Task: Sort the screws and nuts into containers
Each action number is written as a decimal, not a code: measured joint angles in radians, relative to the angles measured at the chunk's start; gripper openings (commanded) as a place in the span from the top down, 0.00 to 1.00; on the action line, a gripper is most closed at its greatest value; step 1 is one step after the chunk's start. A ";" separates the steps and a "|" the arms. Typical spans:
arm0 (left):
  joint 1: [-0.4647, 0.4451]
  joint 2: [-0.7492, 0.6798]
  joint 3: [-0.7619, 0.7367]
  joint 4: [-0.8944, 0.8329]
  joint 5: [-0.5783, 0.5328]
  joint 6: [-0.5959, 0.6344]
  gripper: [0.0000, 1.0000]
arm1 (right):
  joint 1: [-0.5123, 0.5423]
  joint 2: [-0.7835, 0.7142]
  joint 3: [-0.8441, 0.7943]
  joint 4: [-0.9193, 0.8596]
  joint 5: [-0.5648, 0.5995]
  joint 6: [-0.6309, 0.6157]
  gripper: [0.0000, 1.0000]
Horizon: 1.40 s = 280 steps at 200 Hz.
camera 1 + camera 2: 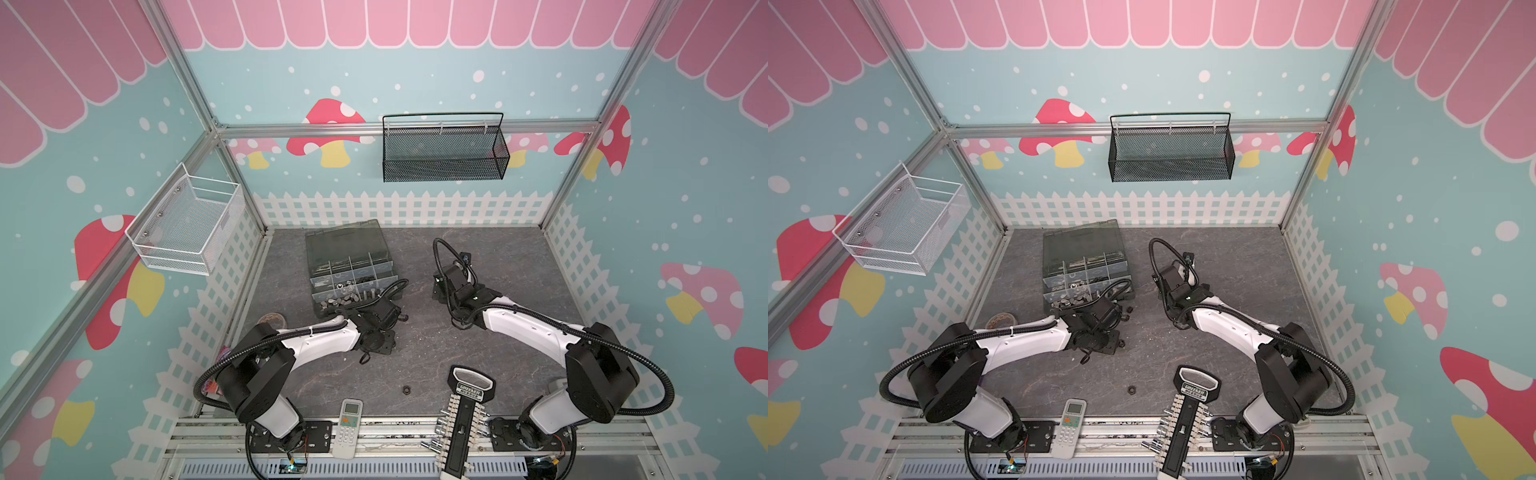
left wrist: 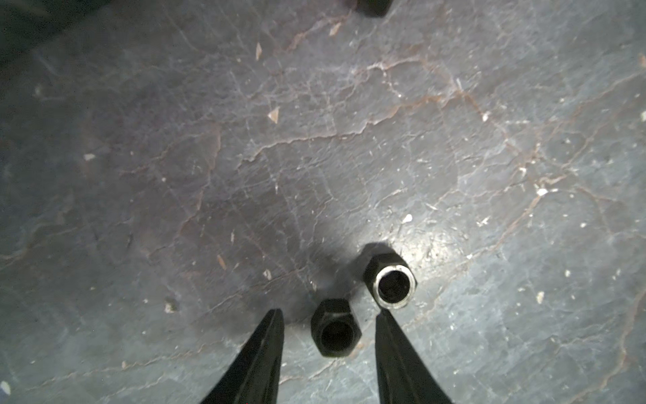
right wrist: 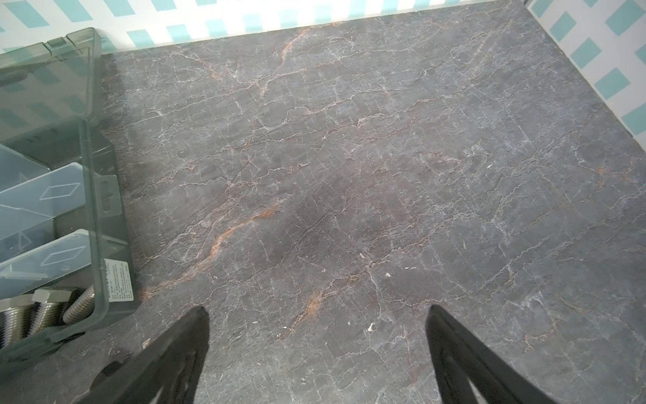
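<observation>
Sort partly done, nuts (image 2: 382, 263) left out
In a top view containers (image 1: 350, 266) part filled, one black nut (image 1: 406, 390) loose; left wrist: left gripper (image 2: 328, 312) spread astride a nut (image 2: 335, 334), not touching; right wrist: right gripper (image 3: 317, 309) wide apart, empty, near boxed screws (image 3: 45, 307)

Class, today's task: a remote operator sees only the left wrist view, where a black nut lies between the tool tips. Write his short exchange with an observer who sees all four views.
Operator: My left tool straddles a nut. Where do sorted parts go?
Observer: In both top views the organizer box stands just beyond your wrist, lid open.
Operator: Is the right tool busy?
Observer: No, it is open over bare table, beside the box.
Operator: Any other strays?
Observer: One lone nut lies near the front edge, by the remote control.
</observation>
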 measured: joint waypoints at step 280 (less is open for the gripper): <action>0.003 0.043 0.029 -0.079 -0.077 0.040 0.80 | -0.007 0.000 0.000 0.000 -0.019 0.013 0.02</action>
